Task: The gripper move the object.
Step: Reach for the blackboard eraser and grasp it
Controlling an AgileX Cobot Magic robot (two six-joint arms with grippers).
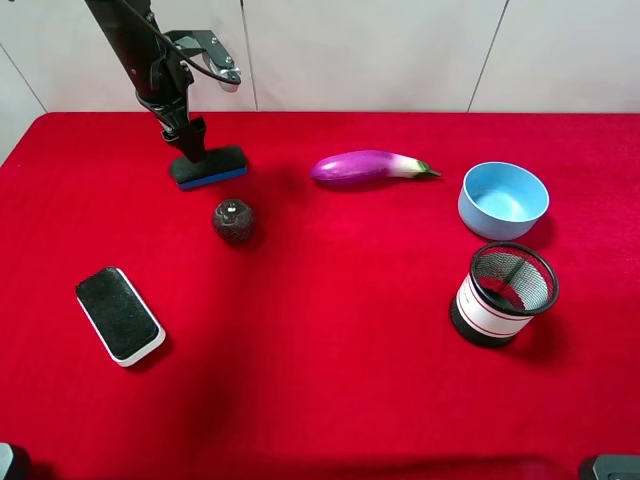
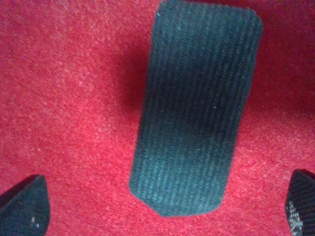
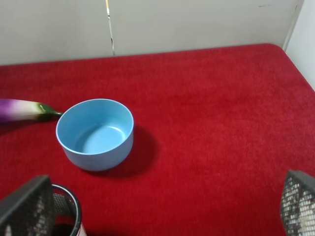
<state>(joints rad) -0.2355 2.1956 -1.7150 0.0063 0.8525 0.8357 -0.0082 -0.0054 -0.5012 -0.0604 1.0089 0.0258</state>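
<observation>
The object (image 1: 212, 166), a small board eraser with a black felt top and a blue base, lies on the red cloth at the back left. My left gripper (image 1: 190, 150) hangs right over its left end. In the left wrist view the felt top of the object (image 2: 197, 108) fills the middle. My left gripper (image 2: 162, 204) is open, with its two black fingertips (image 2: 24, 209) wide apart on either side and touching nothing. My right gripper (image 3: 162, 206) is also open and empty, hovering above the table's right part.
A dark round avocado (image 1: 233, 220) sits just in front of the object. A larger black eraser with a white base (image 1: 120, 314) lies front left. A purple eggplant (image 1: 368, 165), a blue bowl (image 1: 503, 199) and a mesh cup (image 1: 502, 294) stand to the right.
</observation>
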